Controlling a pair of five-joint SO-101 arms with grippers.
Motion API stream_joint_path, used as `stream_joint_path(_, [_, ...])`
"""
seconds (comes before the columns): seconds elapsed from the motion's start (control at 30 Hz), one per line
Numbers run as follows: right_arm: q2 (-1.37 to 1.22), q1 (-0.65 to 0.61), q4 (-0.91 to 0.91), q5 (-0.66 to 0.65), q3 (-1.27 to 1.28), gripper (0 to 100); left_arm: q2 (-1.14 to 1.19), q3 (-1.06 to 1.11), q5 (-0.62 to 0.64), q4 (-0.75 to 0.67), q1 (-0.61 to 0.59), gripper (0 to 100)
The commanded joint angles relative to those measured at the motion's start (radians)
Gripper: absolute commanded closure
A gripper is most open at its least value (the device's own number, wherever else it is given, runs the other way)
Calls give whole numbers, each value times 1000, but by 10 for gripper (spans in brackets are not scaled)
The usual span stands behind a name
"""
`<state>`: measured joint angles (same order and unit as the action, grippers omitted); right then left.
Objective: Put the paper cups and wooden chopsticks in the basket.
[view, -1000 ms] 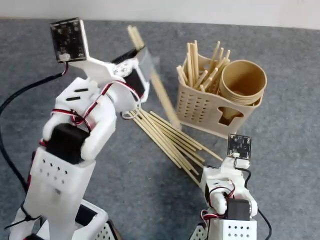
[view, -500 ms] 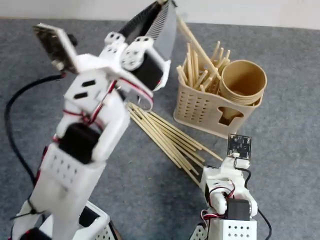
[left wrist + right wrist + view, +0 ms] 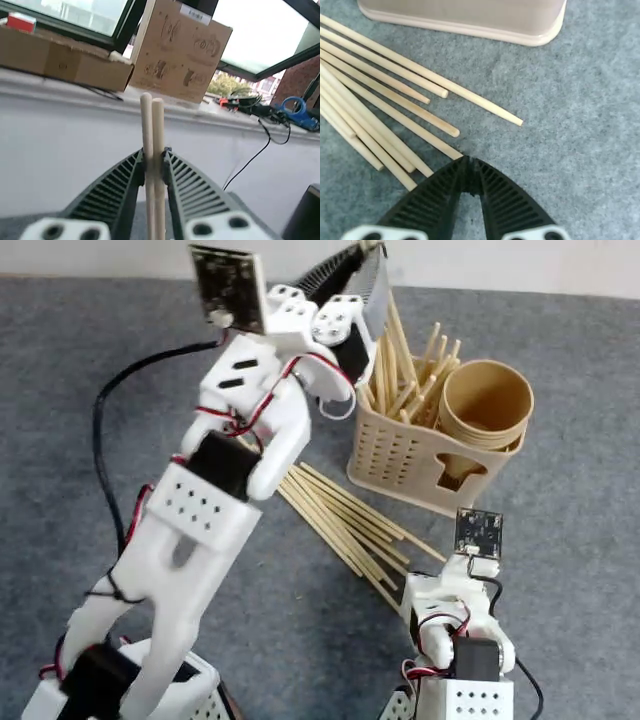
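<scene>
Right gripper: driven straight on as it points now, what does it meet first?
Probably the end of the nearest loose chopstick, lying just ahead of the shut right gripper. The basket stands farther on. Depth is unclear.

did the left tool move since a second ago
Yes: the left tool, shut on two chopsticks, swung rightward in the high view, toward the back corner of the basket.

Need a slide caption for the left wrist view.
Left gripper clamps a pair of wooden chopsticks, their ends sticking out beyond it, with cardboard boxes on a ledge behind.
</scene>
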<state>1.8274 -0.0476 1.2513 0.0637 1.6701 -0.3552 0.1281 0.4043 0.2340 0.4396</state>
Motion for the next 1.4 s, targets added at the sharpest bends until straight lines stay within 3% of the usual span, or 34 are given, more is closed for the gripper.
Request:
stream_joint_path(0.0, [13, 8, 4, 0, 133, 994, 45, -45, -75, -14, 22, 994])
stream_joint_path(0.17, [13, 8, 4, 0, 133, 994, 91, -54, -166, 64, 38, 983])
stream_joint_path(0.33, [13, 8, 4, 0, 133, 994, 79, -56, -163, 166, 39, 870])
stream_joint_path(0.63, [13, 8, 4, 0, 133, 994, 19, -54, -164, 253, 30, 870])
stream_joint_path(0.87, [13, 8, 4, 0, 133, 994, -93, -27, -164, 422, 30, 871])
stream_joint_path(1.0, [13, 8, 4, 0, 133, 994, -196, 67, -164, 483, 30, 882])
stream_joint_path(1.13, [13, 8, 4, 0, 133, 994, -337, 216, -170, 480, -16, 994])
stream_joint_path(1.37, [13, 8, 4, 0, 133, 994, -638, 538, -170, 411, -119, 995])
